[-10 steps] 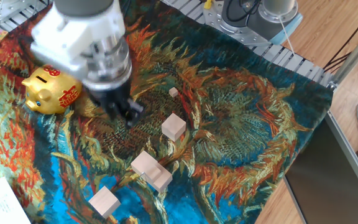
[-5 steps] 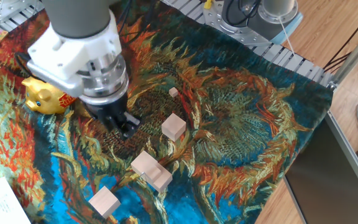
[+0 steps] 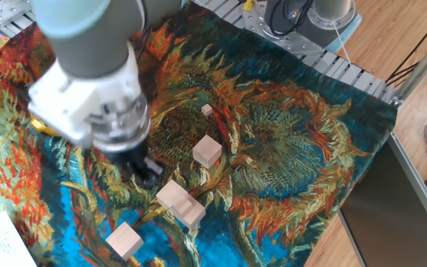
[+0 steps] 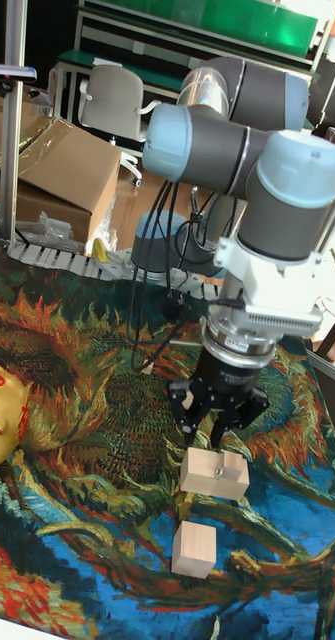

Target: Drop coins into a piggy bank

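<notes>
While my gripper point(image 4: 216, 412) hangs mid-frame with its fingers spread and nothing between them, just above a pale wooden block point(image 4: 215, 472), the piggy bank point(image 4: 1, 414) sits well apart at the left edge. The frame crops it, so I can't tell its heading or long axis. In the fixed view the arm hides it almost entirely.

A sunflower-patterned cloth point(image 3: 302, 148) in blue, orange and green covers the table. Pale wooden blocks lie on it: a tiny one point(image 3: 207, 110) near the centre, a bigger one point(image 3: 207, 151) just at its 6 o'clock, a touching pair point(image 3: 180, 202) further toward 7 o'clock, and a single block point(image 3: 124, 240) at 8 o'clock from that pair. In the tall view, a cardboard box point(image 4: 62, 175) sits at 10 o'clock, with a grey chair point(image 4: 112, 100) behind it.
</notes>
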### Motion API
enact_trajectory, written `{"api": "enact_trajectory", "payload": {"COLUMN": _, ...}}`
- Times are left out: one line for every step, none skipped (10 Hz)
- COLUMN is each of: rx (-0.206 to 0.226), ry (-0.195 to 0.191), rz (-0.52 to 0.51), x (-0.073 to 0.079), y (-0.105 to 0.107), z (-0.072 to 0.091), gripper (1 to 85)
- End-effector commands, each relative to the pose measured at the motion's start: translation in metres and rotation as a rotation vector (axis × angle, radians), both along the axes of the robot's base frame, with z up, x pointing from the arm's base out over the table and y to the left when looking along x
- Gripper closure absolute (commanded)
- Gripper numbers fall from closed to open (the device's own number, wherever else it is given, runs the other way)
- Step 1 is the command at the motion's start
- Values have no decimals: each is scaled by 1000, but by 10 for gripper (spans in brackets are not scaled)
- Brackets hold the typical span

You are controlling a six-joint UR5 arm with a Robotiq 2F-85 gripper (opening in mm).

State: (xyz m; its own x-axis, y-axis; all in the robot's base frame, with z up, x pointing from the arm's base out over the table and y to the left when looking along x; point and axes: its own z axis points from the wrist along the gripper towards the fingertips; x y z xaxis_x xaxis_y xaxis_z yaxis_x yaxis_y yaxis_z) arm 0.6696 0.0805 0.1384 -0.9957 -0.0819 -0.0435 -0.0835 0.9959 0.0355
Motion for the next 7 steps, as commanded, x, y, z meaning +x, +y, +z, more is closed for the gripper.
{"api": "enact_trajectory", "payload": {"rx": 5, "ry": 19, "rz": -5, "x": 4, "y": 5, "z": -5, "gripper": 493}}
{"api": "enact_trajectory", "payload": {"rx": 20, "ry": 1, "rz": -23, "x": 11, "y": 13, "z": -7, "gripper": 477}}
{"api": "enact_trajectory", "payload": {"rx": 48, "ry": -5, "rz": -74, "x": 27, "y": 38, "z": -15, "gripper": 473}}
{"api": "enact_trajectory", "payload": {"rx": 39, "ry": -3, "rz": -104, "x": 44, "y": 54, "z": -24, "gripper": 473}}
{"api": "enact_trajectory", "payload": {"rx": 12, "ry": 7, "rz": -111, "x": 43, "y": 46, "z": -27, "gripper": 503}}
{"api": "enact_trajectory", "payload": {"rx": 17, "ry": 8, "rz": -82, "x": 42, "y": 46, "z": -26, "gripper": 513}}
{"api": "enact_trajectory", "payload": {"rx": 15, "ry": 12, "rz": -64, "x": 41, "y": 46, "z": -26, "gripper": 500}}
